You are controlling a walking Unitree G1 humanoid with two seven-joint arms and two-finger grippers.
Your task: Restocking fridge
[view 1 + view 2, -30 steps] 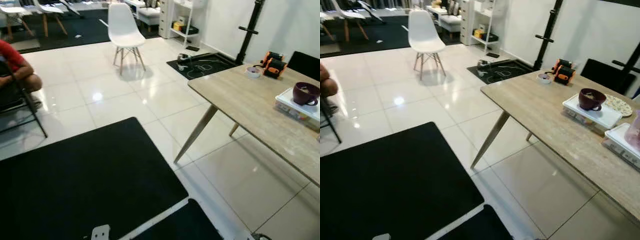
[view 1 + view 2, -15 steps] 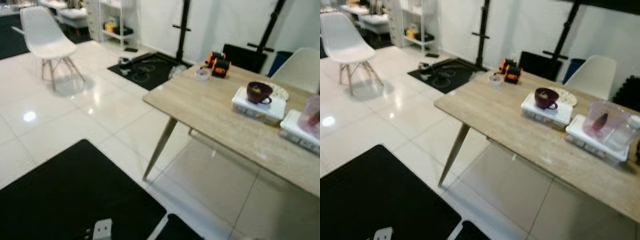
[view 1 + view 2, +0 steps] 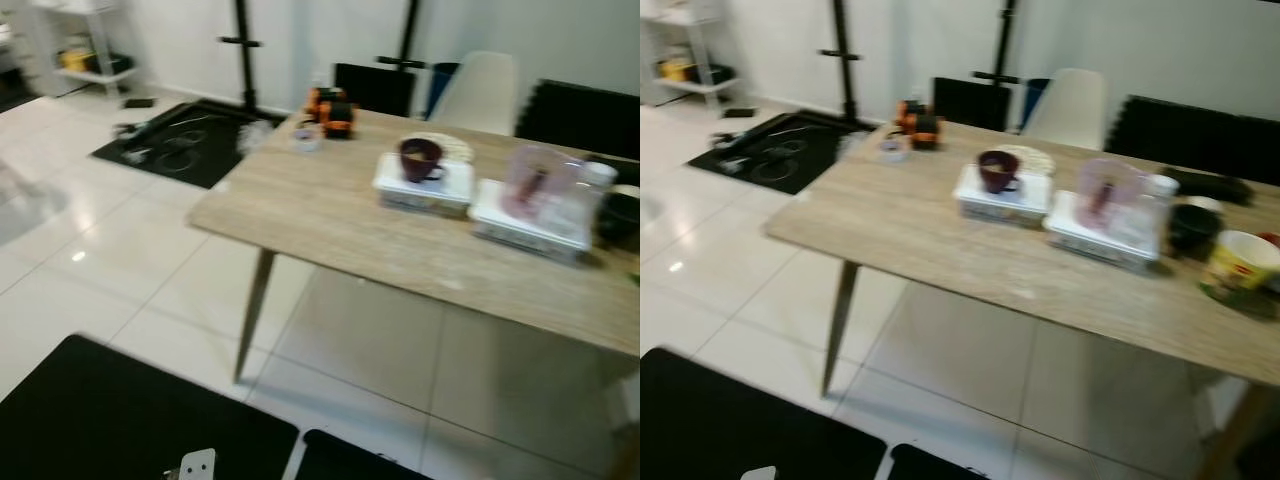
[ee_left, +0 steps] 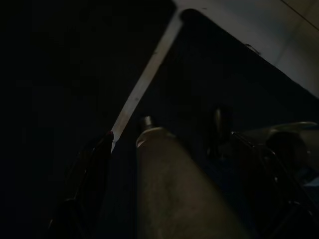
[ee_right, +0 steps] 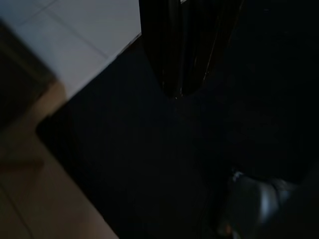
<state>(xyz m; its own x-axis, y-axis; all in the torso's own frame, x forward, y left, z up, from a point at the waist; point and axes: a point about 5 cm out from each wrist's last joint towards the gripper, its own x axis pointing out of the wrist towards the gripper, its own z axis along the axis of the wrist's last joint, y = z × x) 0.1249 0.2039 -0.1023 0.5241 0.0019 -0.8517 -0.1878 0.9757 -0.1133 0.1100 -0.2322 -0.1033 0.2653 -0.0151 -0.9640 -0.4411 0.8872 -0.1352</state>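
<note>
Left wrist view – left gripper (image 4: 164, 149) hangs over black mat (image 4: 60, 74), right gripper (image 5: 179, 55) likewise – finger state unclear.

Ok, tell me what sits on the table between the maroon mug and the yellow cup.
In the right eye view, between the maroon mug and the yellow cup sit a clear pinkish pitcher on a white box, then a dark bowl.
</note>
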